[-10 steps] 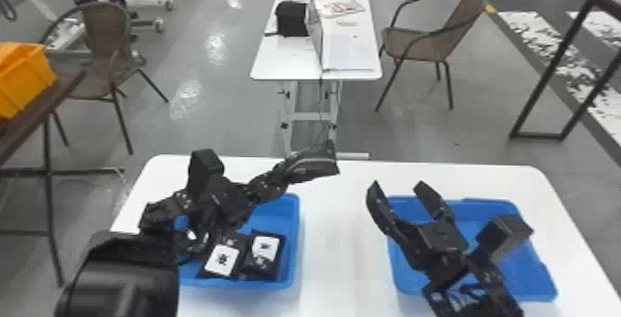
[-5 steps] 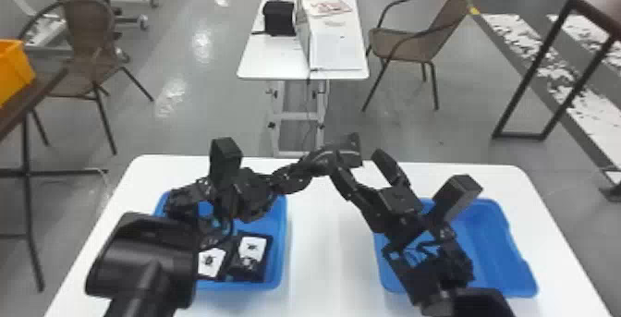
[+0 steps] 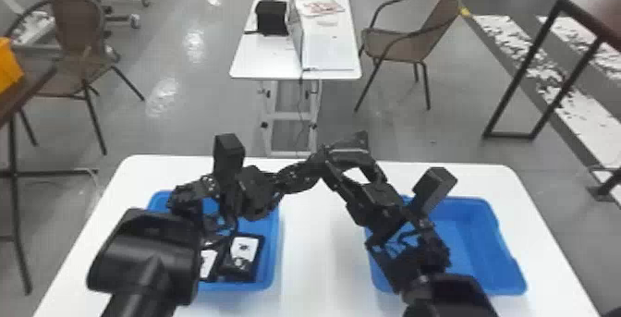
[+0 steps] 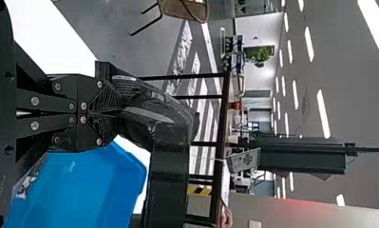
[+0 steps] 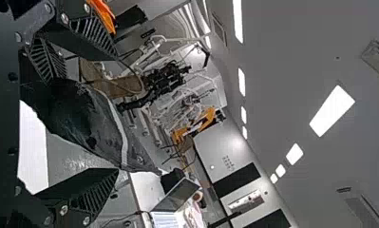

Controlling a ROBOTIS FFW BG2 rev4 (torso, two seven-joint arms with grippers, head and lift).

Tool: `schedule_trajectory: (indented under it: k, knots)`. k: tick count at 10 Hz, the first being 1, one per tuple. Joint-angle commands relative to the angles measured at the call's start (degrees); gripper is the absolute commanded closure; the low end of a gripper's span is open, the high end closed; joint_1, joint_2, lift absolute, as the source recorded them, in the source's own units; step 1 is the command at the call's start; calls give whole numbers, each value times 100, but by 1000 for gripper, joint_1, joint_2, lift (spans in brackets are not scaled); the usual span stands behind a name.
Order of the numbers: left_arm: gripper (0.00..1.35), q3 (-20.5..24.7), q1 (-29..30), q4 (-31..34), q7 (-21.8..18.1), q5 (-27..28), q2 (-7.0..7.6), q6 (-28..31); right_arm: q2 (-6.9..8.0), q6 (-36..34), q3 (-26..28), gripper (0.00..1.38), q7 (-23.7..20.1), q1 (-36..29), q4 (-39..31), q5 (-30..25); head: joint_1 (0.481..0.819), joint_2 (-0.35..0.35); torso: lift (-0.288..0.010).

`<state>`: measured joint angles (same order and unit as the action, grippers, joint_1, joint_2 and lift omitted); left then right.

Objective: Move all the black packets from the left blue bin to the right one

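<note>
Black packet (image 3: 349, 150) pinched in the left tool (image 4: 112, 111), above the bench (image 3: 309, 256), with the right tool (image 5: 115, 114) spread around it. Best to centre it there, close squarely, and only then loosen the left tool, before turning toward the right blue bin (image 3: 490, 233).

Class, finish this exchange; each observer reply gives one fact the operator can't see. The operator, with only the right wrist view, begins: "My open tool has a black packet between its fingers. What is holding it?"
Observer: The left tool is shut on one end of the black packet.
Operator: Are there more to move?
Observer: Yes, at least two labelled black packets lie in the left blue bin.
Operator: Is the held one over the right blue bin?
Observer: No, the head view shows it between the bins, near the far edge of the white table.
</note>
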<state>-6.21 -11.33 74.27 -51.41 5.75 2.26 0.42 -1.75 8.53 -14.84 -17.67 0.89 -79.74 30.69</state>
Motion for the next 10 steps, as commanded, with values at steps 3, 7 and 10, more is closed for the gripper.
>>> schedule_trajectory:
  k: [3, 7, 10]
  knots:
    - [1174, -73, -27, -44, 0, -74, 20, 63, 87, 378, 8, 1200, 176, 122, 179, -116, 695, -33, 0]
    - [1030, -56, -36, -79, 61, -206, 3, -24, 180, 598, 8, 1279, 193, -28, 372, 420, 695, -47, 0]
    - [131, 340, 245, -26, 70, -347, -32, 266, 78, 668, 553, 1279, 202, -36, 495, 710, 695, -59, 0]
